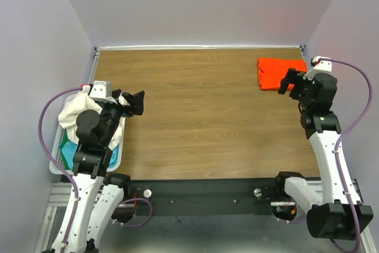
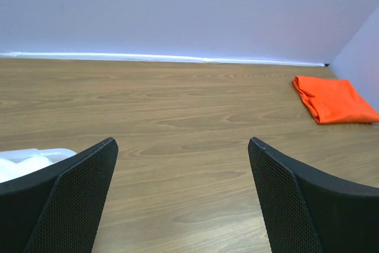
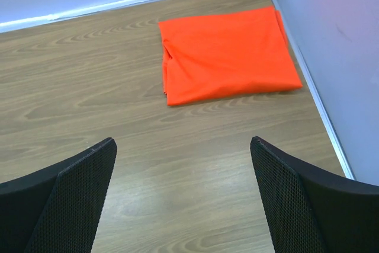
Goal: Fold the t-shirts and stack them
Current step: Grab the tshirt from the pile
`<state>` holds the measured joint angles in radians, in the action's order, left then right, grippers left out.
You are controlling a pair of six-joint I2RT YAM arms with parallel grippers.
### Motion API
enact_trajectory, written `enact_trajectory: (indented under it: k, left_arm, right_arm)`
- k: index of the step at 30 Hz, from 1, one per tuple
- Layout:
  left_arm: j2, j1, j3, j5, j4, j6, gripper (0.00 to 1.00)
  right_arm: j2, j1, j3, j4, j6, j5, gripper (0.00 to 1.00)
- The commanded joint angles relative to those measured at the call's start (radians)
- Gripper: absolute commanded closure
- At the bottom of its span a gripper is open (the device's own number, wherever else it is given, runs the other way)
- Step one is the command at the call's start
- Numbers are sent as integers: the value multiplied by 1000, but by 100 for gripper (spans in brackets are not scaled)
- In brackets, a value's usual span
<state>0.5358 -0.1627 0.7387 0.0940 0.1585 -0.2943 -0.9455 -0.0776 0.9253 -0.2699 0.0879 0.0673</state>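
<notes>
**One shirt folded, the next waiting in the basket**

Your orange shirt lay folded flat at the far right corner of the table, the start of the stack. The right gripper hung just beside it, above the wood, jaws spread wide and holding nothing. The left gripper stood at the table's left edge, beside the basket. It was just as wide apart and empty, pointing out across the middle.

The basket sat on the table's near left corner. The cream shirt was heaped on top and a blue shirt showed beneath it. Your left arm covered much of both, so I could not tell what else was inside.

As I judged it, you were between shirts: one done, none in hand. The next move called for turning the left gripper over the basket and pinching the cream shirt high on its heap. You would then draw it onto the table's middle, where both grippers could spread it before folding. Loose cloth could drag the blue shirt along or snag the basket's lattice, so a slow lift suited.
</notes>
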Motion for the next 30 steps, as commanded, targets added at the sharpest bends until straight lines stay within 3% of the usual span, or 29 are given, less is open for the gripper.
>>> enact_trajectory:
  k: [1,4,5,6,7,11,19,24,30]
  left_arm:
    - [-11,6,18,-5,6,-32,2]
    - [-13,6,22,-7,15,-93,2]
    - [-16,6,28,-16,32,-121,2]
    - [-17,8,33,-8,33,-140,2]
    - [-19,8,34,1,36,-152,2]
    - [-34,6,50,-13,56,-212,2]
    - [58,6,148,-503,350,-459,10]
    - [202,11,162,-620,487,-604,12]
    - [375,57,128,-663,472,-663,19]
  right_arm:
    - [33,1,-16,32,-36,-93,0]
    - [40,1,-22,23,-83,-220,0]
    - [47,1,-22,6,-174,-288,0]
    - [50,1,-22,-43,-222,-469,0]
    - [48,1,-23,-66,-262,-553,0]
    - [25,1,-69,-88,-345,-776,0]
    - [-56,1,-163,-83,-415,-787,0]
    - [-65,1,-180,-81,-424,-762,0]
    - [-33,1,-194,-81,-424,-719,0]
